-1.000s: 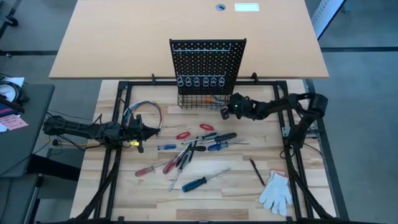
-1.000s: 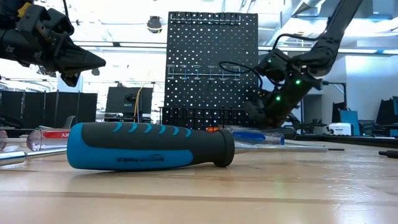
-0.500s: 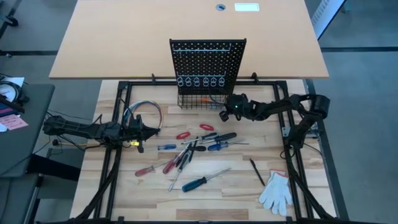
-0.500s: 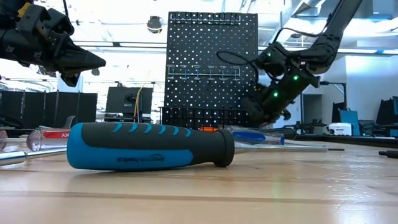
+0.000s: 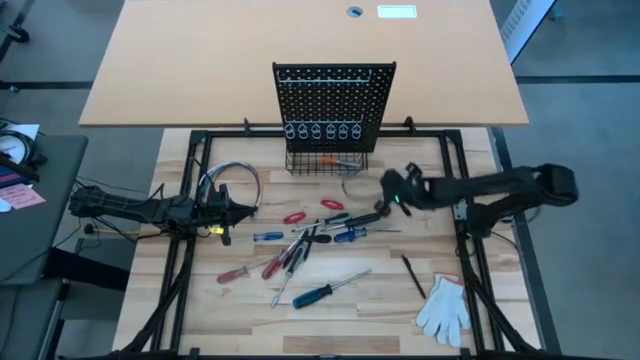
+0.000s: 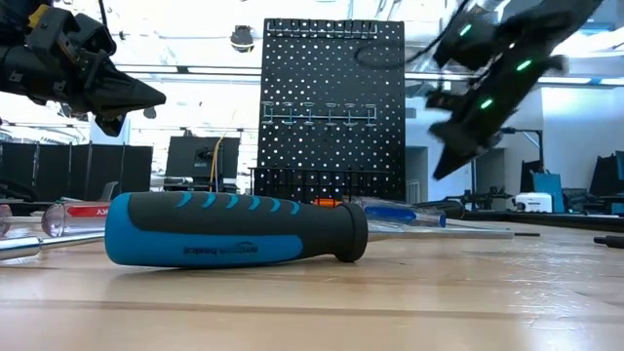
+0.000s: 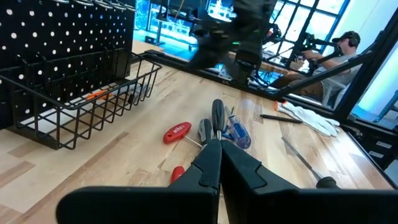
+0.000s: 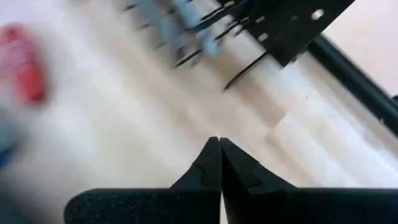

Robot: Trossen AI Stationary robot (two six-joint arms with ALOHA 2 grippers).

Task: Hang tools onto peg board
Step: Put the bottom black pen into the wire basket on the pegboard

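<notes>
the tools point(image 5: 310, 245) lie heaped mid-desk, in front of the peg board point(image 5: 333, 105). we see the right end effector point(image 5: 385, 205), fingers together and empty, above the heap's edge; the left end effector point(image 5: 235, 210), also together, waits beside it. descending closed, it could scatter overlapping screwdrivers rather than grasp one.

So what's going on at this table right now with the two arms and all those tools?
Two robot arms are working at hanging tools on the peg board, but neither holds anything at this moment. The right end effector is shut and empty, up above the table between the board's wire basket and the scattered screwdrivers. The left end effector waits, shut, by the looped wires. Most tools lie loose on the table; a white glove sits near the corner.
</notes>
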